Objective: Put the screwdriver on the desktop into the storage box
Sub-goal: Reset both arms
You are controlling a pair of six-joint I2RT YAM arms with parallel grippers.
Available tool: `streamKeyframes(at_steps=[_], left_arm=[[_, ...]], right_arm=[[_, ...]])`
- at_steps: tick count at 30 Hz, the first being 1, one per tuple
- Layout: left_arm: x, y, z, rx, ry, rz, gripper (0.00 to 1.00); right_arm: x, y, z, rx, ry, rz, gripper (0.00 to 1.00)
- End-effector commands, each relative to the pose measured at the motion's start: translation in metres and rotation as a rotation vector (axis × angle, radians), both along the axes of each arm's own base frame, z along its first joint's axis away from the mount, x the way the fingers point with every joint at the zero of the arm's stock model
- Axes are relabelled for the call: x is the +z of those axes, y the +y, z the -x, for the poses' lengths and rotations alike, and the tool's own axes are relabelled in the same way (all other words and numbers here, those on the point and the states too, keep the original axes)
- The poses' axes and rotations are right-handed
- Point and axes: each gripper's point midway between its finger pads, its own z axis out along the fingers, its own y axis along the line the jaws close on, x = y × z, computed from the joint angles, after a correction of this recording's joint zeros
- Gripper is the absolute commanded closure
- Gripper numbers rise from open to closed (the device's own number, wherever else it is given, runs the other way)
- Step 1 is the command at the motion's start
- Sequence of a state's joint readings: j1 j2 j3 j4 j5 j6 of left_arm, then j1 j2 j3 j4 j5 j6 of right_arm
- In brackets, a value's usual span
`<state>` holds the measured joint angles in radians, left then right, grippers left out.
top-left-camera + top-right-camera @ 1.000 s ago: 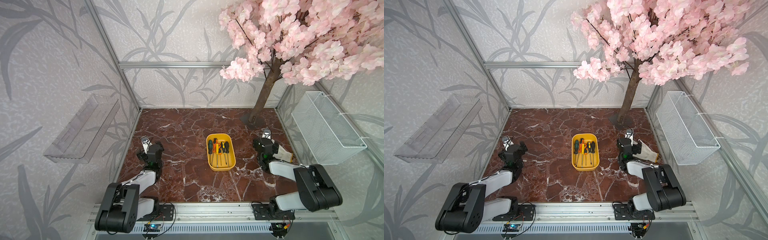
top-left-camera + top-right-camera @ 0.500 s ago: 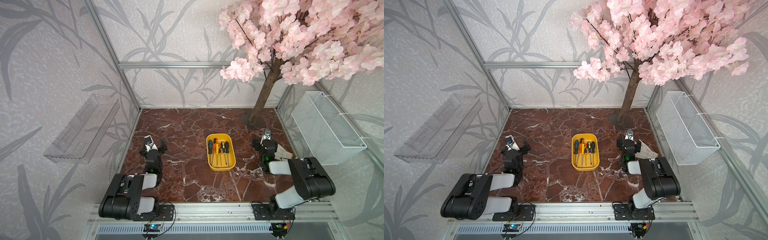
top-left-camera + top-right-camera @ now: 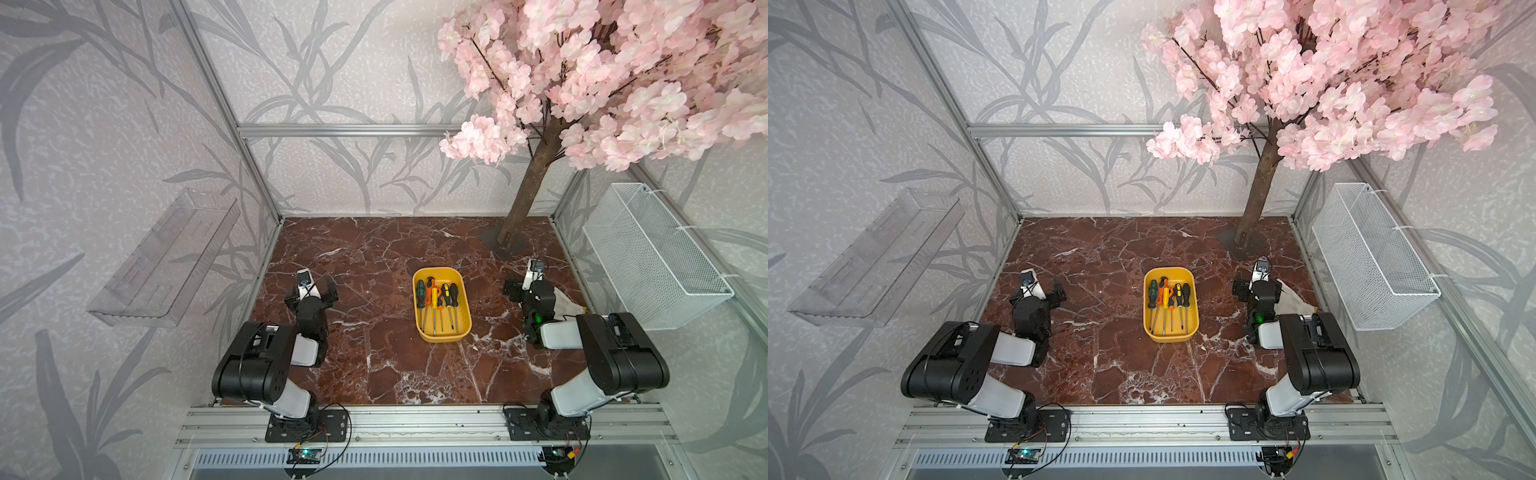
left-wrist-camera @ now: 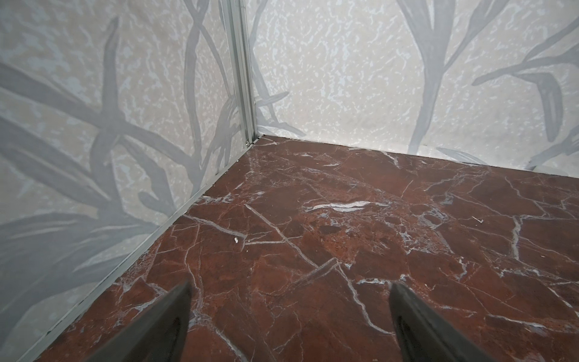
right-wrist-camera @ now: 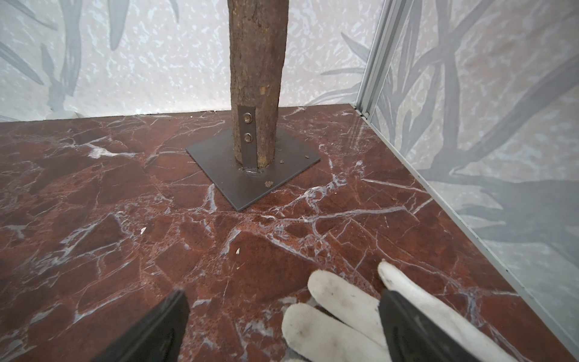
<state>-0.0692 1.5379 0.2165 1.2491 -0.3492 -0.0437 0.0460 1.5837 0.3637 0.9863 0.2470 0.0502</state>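
Six screwdrivers [image 3: 435,297] lie side by side inside the storage box [image 3: 441,338], handles toward the back wall and shafts toward the robot's base. The yellow box sits near the middle of the desktop [image 3: 374,257], between the two arms and well apart from each.

No screwdriver is found on the bare marble in either top view or in either wrist view. Ground hidden under the arms cannot be checked.

The left gripper [image 4: 289,285] has its jaws spread wide and holds nothing, with only marble between them, and it faces the corner on its own side. The right gripper [image 5: 282,293] is likewise spread and empty. It faces the tree trunk [image 5: 257,78], and a white glove [image 5: 338,301] lies on the marble just beside one jaw. They do not touch.

Assessment: the placing appears complete. Both arms sit folded back near their bases, and nothing visible is left to collect.
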Motion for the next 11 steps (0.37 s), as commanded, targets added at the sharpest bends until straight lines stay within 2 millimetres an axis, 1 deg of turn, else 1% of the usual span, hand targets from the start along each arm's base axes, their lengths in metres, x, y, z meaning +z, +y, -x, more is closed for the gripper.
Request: streamKeyframes(at_steps=[1, 11], left_arm=[[0.0112, -0.0022, -0.0037, -0.01, -0.028, -0.008, 0.0], [0.0112, -0.0022, -0.0034, -0.01, -0.03, -0.008, 0.0]], right_arm=[[0.0023, 0.0027, 0.0004, 0.012, -0.021, 0.011, 0.01], [-0.0002, 0.0021, -0.0021, 0.037, -0.004, -0.023, 0.01]])
